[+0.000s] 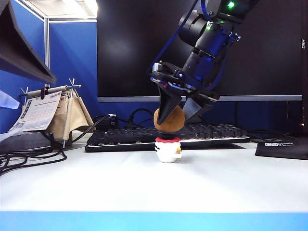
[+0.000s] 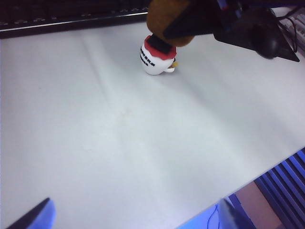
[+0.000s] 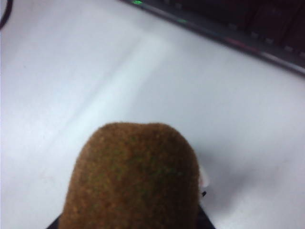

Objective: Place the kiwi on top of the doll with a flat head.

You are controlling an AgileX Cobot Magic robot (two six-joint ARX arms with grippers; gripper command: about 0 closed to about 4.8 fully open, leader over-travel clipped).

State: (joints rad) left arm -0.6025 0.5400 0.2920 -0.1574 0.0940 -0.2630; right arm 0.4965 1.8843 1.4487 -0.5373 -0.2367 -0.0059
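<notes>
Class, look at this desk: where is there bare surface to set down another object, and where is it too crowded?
Free: the white table in front of the doll with a flat head, out to the near edge, and to its left and right. Crowded: the middle, where the right gripper holds the kiwi on the doll, and the back strip with keyboard, cables and calendar stand. The left gripper stands open over the near edge.

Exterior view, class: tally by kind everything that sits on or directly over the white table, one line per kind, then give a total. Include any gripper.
Fruit: 1, the kiwi
Figurines: 1, the doll with a flat head
Keyboards: 1, the black keyboard
Desk calendars: 1, the calendar stand
Grippers: 1, the right gripper, clamped on the kiwi; the left gripper is not visible here
Total: 5
</notes>
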